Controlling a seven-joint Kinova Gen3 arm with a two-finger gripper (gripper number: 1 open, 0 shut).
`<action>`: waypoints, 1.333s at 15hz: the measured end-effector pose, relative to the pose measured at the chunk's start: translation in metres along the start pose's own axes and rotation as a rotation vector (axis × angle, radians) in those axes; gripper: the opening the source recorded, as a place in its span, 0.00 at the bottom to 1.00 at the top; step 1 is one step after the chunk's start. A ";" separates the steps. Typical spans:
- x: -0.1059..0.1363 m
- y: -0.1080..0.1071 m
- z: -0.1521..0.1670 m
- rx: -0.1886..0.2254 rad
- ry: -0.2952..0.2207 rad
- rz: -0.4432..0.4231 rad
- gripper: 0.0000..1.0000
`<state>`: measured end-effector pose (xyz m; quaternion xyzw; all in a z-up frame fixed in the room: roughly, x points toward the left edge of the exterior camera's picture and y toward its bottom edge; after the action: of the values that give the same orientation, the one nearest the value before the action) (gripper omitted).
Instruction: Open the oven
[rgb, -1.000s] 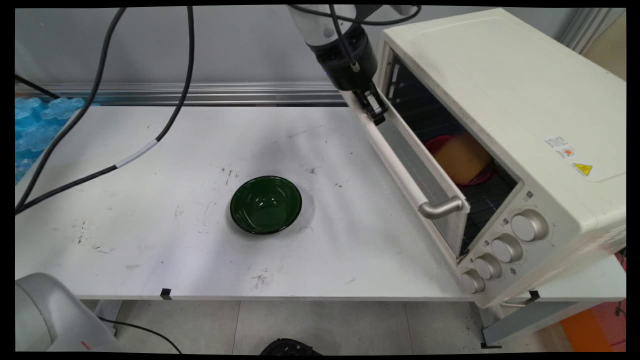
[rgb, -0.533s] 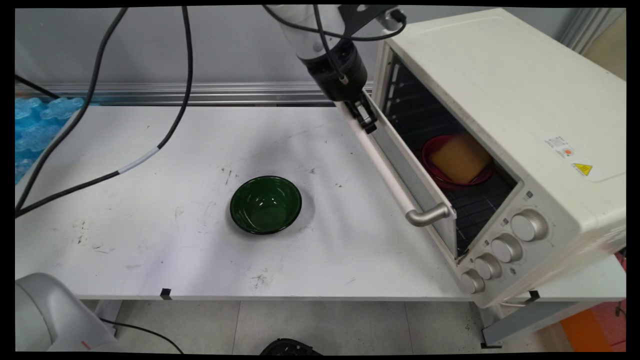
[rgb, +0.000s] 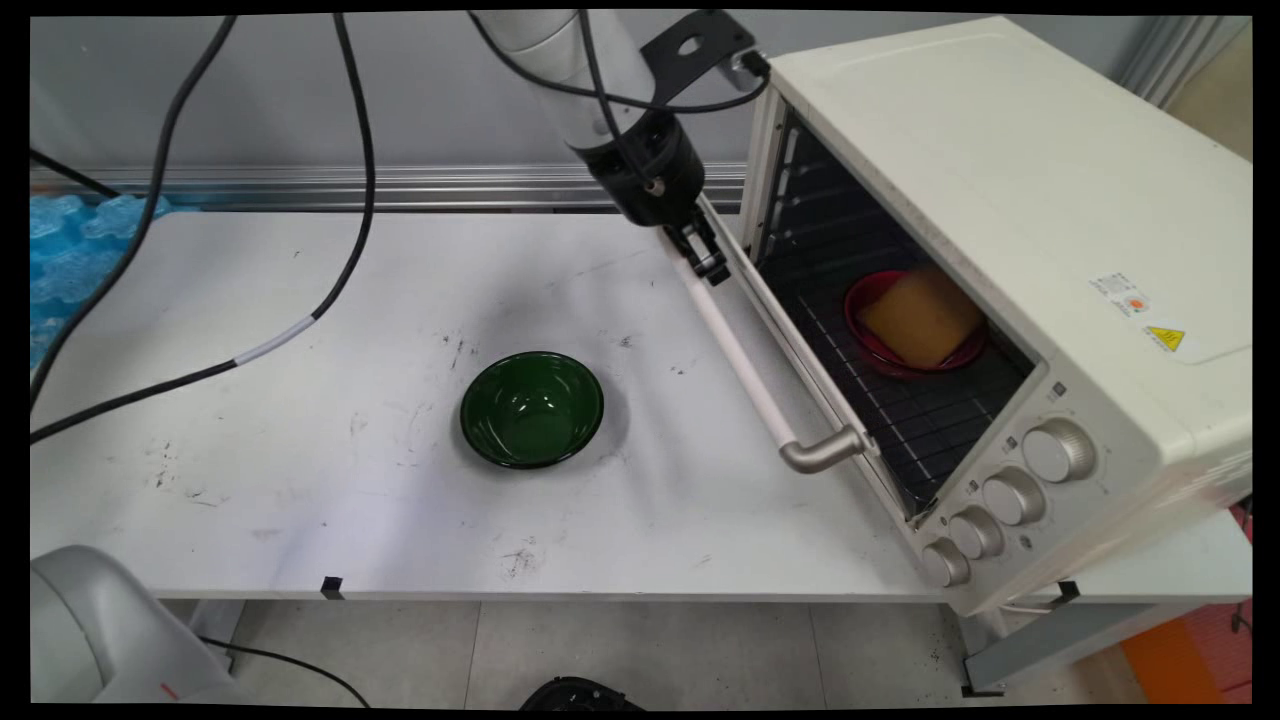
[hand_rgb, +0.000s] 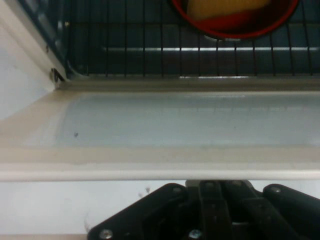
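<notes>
My gripper (rgb: 708, 265) is shut, its tips against the far end of the white handle bar (rgb: 742, 352) of the oven door (rgb: 800, 345). The door hangs well open, tilted down towards the table. In the hand view the gripper (hand_rgb: 215, 189) sits just behind the handle bar (hand_rgb: 125, 174), which hides its tips, and the door's glass (hand_rgb: 175, 120) lies beyond. Inside the cream toaster oven (rgb: 1000, 180), on the wire rack, stands a red plate (rgb: 872, 345) (hand_rgb: 240, 29) carrying a yellow block (rgb: 920, 315) (hand_rgb: 220, 6).
A dark green bowl (rgb: 532, 408) sits upright mid-table, left of the door. Black cables (rgb: 250, 325) trail over the table's left part. The oven's knobs (rgb: 1010, 495) face the near right corner. A metal rail (rgb: 300, 185) runs along the back wall.
The gripper has moved left and down with the handle, swinging the oven door further open. More of the rack and the red plate now shows.
</notes>
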<state>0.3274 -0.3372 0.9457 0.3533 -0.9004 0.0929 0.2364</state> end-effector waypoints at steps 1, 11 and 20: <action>-0.004 -0.001 0.001 -0.002 -0.001 -0.002 0.00; -0.044 -0.006 0.009 -0.021 -0.013 -0.011 0.00; -0.071 -0.009 0.018 -0.026 -0.002 -0.006 0.00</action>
<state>0.3726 -0.3082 0.8957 0.3529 -0.9007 0.0804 0.2404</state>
